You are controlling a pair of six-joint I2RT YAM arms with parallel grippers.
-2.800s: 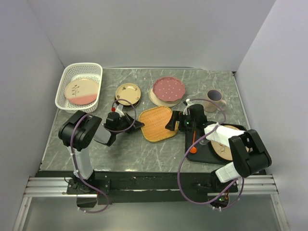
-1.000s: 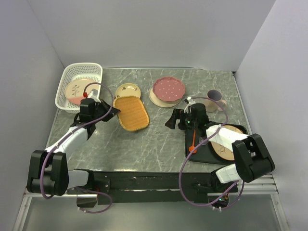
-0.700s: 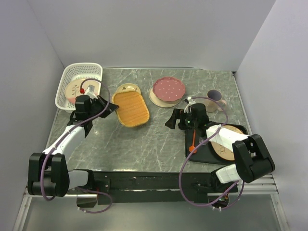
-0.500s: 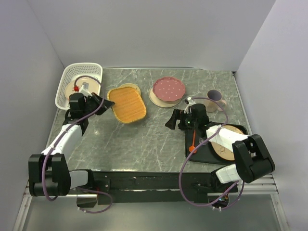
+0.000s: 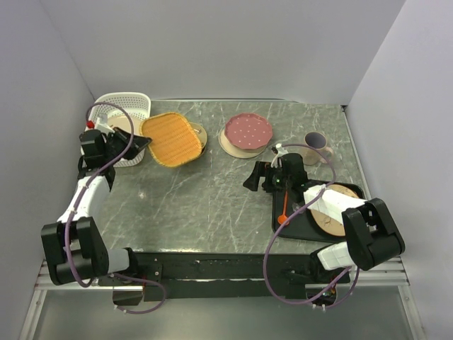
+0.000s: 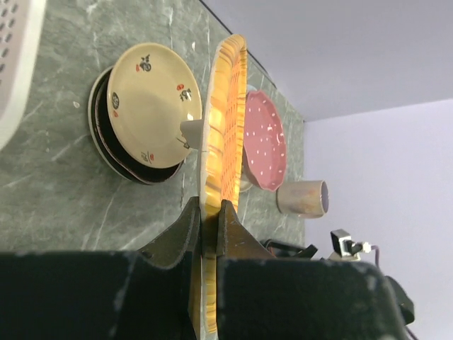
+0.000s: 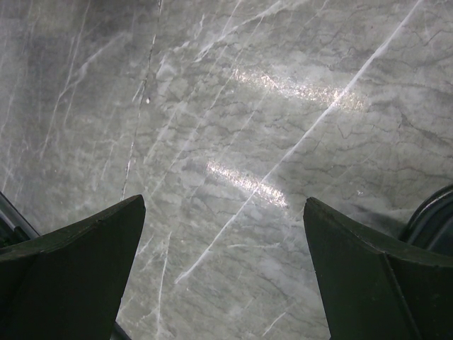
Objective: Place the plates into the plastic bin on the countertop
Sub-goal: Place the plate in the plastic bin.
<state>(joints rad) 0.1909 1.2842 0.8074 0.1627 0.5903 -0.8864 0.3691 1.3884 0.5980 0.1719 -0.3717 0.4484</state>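
Orange plate (image 5: 170, 139) held aloft beside bin (image 5: 122, 100)

The left gripper (image 5: 144, 141) is clamped on the plate's rim, holding it off the countertop (image 5: 212, 205), just right of the white bin and partly over a tan plate (image 6: 145, 106). The right gripper (image 5: 252, 177) hovers above bare marble near the black tray (image 5: 289, 227), its jaws spread wide and holding nothing.

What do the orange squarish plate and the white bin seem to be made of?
Orange squarish plate: probably woven fibre, or ceramic moulded to look so; fine ribbed surface, slight sheen. White bin: likely moulded plastic, smooth; regular lattice holes in its walls.
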